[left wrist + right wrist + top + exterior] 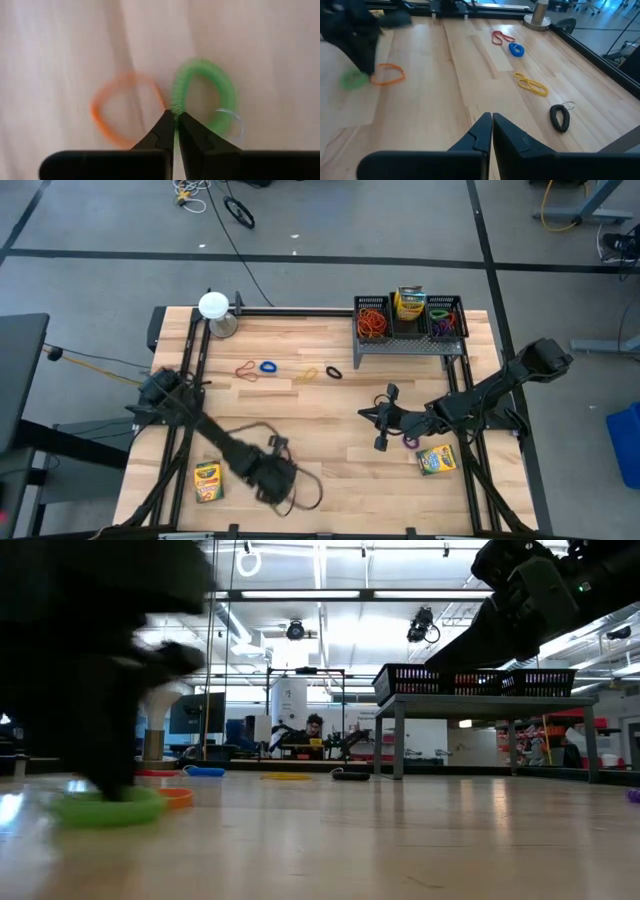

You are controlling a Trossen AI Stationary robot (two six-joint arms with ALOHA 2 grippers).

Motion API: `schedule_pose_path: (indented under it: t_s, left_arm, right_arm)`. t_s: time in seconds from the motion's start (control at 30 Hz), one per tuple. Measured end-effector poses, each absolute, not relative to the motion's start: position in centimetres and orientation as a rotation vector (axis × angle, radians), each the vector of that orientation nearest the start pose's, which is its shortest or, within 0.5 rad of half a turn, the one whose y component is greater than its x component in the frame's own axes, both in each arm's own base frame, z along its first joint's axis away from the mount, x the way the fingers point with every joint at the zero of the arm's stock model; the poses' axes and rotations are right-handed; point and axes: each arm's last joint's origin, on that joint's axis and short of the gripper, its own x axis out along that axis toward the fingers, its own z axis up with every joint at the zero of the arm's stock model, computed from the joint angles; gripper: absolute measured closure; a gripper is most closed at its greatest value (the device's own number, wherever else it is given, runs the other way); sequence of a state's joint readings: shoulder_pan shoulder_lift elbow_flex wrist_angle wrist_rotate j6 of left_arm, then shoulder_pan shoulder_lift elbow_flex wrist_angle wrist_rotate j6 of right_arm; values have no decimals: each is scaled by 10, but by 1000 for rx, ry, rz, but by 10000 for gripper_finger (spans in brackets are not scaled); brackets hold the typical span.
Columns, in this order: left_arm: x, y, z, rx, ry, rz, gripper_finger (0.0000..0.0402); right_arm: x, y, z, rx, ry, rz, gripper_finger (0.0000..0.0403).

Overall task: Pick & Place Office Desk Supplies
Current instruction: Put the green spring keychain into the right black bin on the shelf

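Tabletop: pale wood, carried everything below.

Wire-mesh rack: stood at 1 o'clock on the tabletop, well apart from the work. Already held orange loops, a crayon box and mixed loops in its compartments. Long carry from 7 o'clock judged the main exposure for a drop.

Left tool: sat low at 7 o'clock, tips closed on the edge of the green loop. Caught only the rim, by a thin bite. Judged liable to slip or spring free on the lift, since coiled and elastic.

Right tool: waited near 4 o'clock, tips shut on nothing.

Crayon boxes: lay at 8 o'clock and at 4 o'clock, both flat, both outside the rack.

Green loop: lay on the tabletop at 7 o'clock, pinched as noted. Had a small clear ring at its right side in the left wrist view; could snag.

Orange loop: lay just beside the green one, at its 9 o'clock in the left wrist view. Whether touching, could not be told. Judged likely to be dragged along or flicked aside if caught.

Red, blue, yellow and black loops: strung out near 11 o'clock, loose, under the likely carry path.
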State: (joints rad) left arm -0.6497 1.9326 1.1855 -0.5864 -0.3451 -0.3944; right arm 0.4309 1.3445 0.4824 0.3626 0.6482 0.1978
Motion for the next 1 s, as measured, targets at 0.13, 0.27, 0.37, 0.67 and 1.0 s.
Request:
schedule_pose_path:
  t_s: [0.13,0.27,0.37,0.67,1.0]
  left_arm:
    - [302,-177,125,225,932,-73,388]
    - [314,-140,114,125,653,-80,386]
    - [321,-115,118,40,462,-67,386]
    - [327,-72,127,24,264,216,386]
    - [331,-49,127,-11,254,324,386]
  right_arm:
    - [230,87,170,-56,407,-248,378]
    - [230,87,170,-40,407,-248,378]
    - [230,87,170,-24,405,-251,378]
    - [234,87,164,73,399,-285,366]
    - [261,70,138,169,333,-360,277]
